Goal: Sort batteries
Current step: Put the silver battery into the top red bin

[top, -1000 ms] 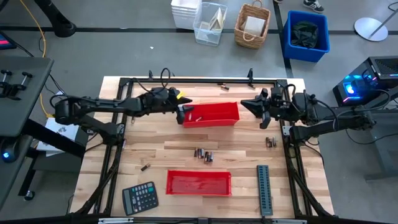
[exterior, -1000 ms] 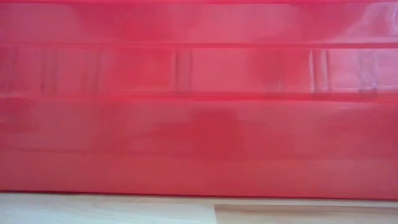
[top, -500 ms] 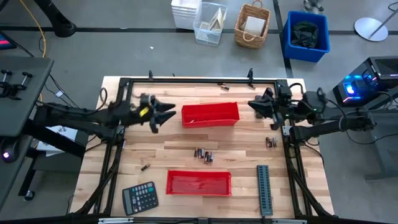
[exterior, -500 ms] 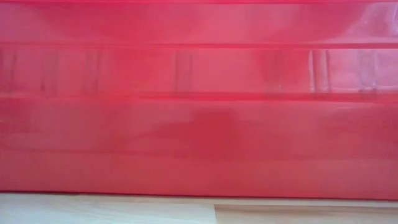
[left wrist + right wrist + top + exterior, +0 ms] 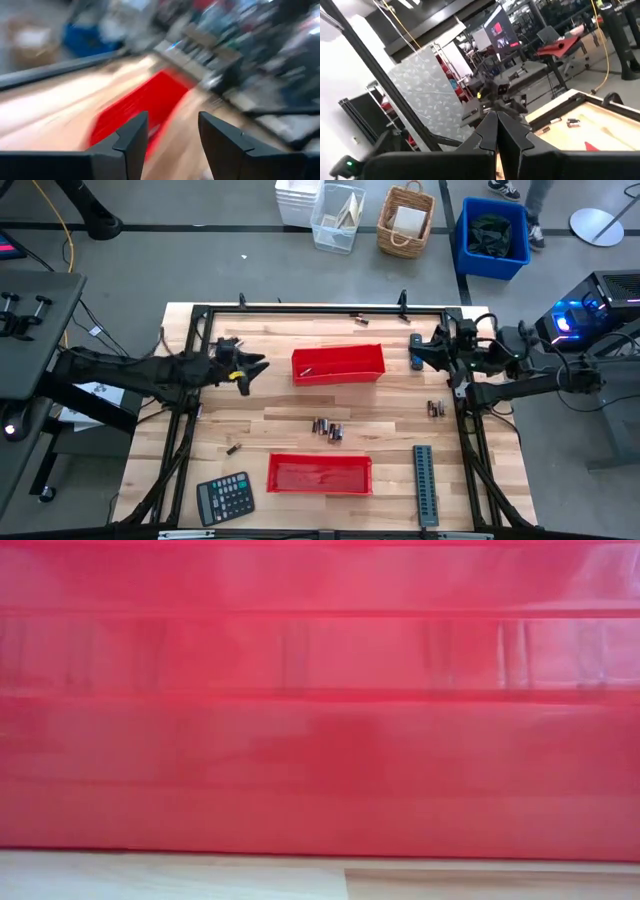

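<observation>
Pulling back left of the far red tray [image 5: 338, 364]: left tool [image 5: 252, 368], fingers apart, holding nothing. Lying inside that tray now, 1 battery [image 5: 306, 369], probably just dropped. Waiting right of it: right tool [image 5: 417, 353], shut, empty. Remaining below: loose batteries [image 5: 327, 427], still unsorted.

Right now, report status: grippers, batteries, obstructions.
Left gripper open, empty, left of far red tray. Right gripper shut, empty, at its right. Batteries loose mid-table, one in far tray. Nothing in the way.
</observation>
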